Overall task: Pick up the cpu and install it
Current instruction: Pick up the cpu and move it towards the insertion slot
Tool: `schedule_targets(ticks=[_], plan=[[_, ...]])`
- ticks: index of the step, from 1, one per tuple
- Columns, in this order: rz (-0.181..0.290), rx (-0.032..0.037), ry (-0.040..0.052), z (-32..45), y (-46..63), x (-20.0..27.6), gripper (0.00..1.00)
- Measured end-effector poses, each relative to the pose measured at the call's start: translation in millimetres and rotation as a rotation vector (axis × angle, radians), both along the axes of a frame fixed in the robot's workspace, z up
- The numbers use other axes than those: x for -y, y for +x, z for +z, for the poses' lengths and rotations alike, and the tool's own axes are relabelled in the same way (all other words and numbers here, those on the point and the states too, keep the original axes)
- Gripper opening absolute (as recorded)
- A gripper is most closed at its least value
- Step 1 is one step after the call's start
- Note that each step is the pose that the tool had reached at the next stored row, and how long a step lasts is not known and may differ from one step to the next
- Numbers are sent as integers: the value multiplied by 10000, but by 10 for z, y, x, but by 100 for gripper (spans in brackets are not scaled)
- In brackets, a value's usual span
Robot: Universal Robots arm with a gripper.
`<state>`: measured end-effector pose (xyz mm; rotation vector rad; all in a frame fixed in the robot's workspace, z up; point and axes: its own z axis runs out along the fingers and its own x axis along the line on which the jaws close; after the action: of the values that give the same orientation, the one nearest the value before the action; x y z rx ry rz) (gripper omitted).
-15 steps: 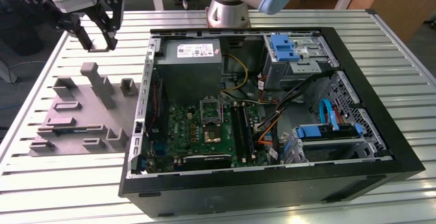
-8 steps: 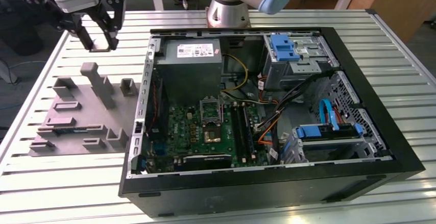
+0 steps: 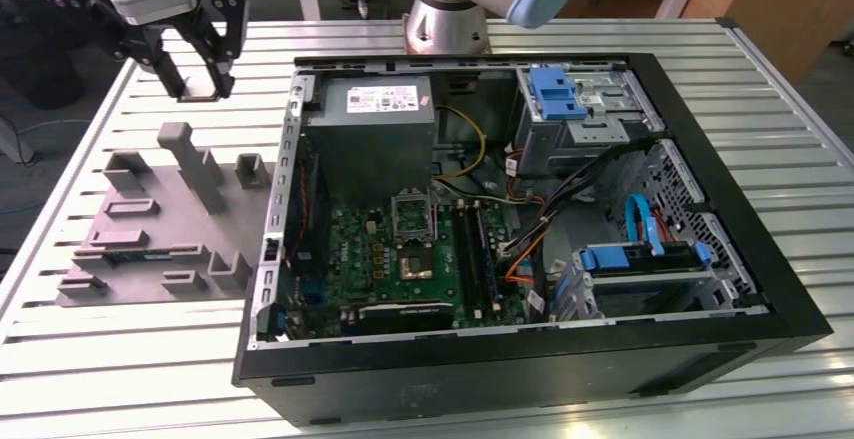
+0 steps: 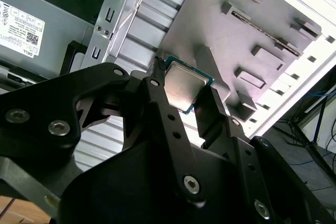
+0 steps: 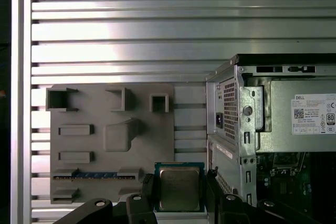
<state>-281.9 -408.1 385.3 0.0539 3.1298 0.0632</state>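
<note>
The cpu (image 5: 179, 188), a small square chip with a silvery top and a thin greenish rim, is clamped edge-on between my two black fingers. My gripper (image 5: 179, 184) is shut on it, and both wrist views show the chip (image 4: 185, 88) raised off the surface. In the exterior view my gripper (image 3: 198, 87) hangs at the far left, above the slatted table just behind the grey fixture plate (image 3: 147, 229) and outside the case. The motherboard's socket (image 3: 415, 257), metal-framed with a dark centre, lies inside the open PC case (image 3: 721, 349), well to the exterior view's right of my gripper.
The fixture plate (image 5: 105, 140) carries raised blocks and a blue-edged strip (image 5: 94, 174) in one slot. A grey power supply with a white label (image 3: 380, 129) sits at the case's back. Cables and blue drive brackets (image 3: 641, 257) crowd the case's right half. The arm's base (image 3: 447, 19) stands behind the case.
</note>
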Motion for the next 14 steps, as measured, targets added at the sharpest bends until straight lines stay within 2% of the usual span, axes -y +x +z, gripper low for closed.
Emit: schedule_targets(ticks=[14], plan=[[0, 0, 0, 0, 29, 0, 47]])
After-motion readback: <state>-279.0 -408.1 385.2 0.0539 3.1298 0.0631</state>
